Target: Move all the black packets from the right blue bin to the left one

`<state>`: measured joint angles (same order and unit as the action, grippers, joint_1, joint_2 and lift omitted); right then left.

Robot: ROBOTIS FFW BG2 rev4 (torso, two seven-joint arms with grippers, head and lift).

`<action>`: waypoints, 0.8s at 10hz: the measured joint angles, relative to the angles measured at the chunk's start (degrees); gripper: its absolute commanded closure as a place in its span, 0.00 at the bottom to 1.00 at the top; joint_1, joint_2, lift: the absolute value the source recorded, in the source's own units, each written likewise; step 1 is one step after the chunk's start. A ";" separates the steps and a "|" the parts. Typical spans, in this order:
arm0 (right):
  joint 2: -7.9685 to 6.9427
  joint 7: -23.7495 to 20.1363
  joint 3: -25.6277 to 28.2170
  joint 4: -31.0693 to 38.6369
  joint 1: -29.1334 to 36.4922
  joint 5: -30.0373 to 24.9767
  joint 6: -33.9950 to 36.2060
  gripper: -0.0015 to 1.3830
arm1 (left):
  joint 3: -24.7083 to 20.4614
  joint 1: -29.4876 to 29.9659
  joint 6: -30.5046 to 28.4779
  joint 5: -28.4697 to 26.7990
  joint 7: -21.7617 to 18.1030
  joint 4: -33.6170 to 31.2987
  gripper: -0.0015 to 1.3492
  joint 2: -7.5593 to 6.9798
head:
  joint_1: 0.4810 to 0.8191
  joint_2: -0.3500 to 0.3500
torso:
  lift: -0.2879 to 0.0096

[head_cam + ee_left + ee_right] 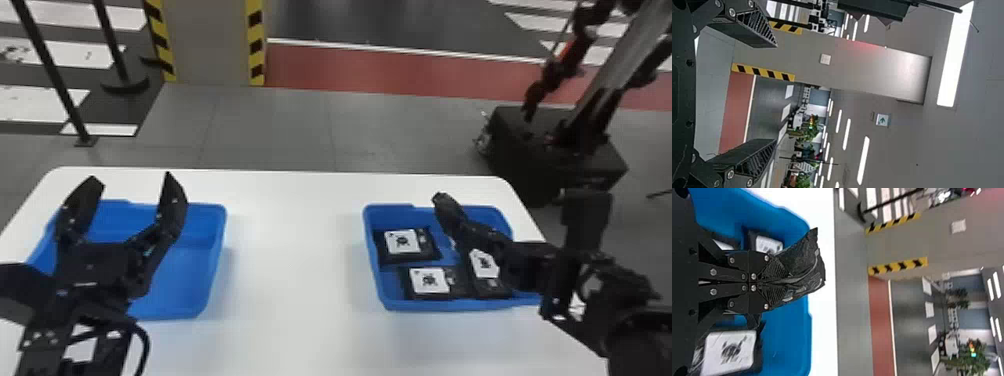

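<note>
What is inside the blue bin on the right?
Three black packets with white labels lie in the bin. The right gripper pinches another packet. The arm covers part of the bin, so whether more lies beneath can't be seen.

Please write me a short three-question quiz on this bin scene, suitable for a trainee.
1. Multiple choice: what is between the fingers of the right gripper?
a) nothing
b) a black packet
c) a bin's rim

2. True or false: the fingers of the left gripper are spread apart.

3. Fill in: the packets lying in the right blue bin bear ____ labels with dark marks.

Key: 1. b; 2. true; 3. white.
</note>
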<state>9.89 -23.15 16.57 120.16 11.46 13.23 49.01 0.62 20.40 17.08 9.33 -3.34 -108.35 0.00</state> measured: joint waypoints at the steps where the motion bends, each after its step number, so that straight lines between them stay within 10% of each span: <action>1: 0.46 -4.40 -0.02 -1.73 -2.10 3.34 0.00 0.84 | 0.37 -0.13 0.17 1.52 0.00 -0.33 0.13 0.00 | 0.63 0.41 | 0.60; 4: 1.01 -19.78 -1.96 -12.91 -13.19 5.83 3.73 0.84 | 1.82 -0.05 -2.25 4.83 0.00 -3.17 0.13 -0.16 | 0.63 0.48 | 0.60; 8: 1.18 -27.06 -12.11 -21.24 -22.85 9.42 -1.04 0.84 | 2.46 -0.28 -16.42 6.44 -4.05 -11.21 0.13 -1.07 | 0.56 0.57 | 0.60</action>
<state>11.07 -50.21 4.46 98.91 -11.39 22.65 47.97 3.07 20.13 0.65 15.77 -7.39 -119.56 -1.07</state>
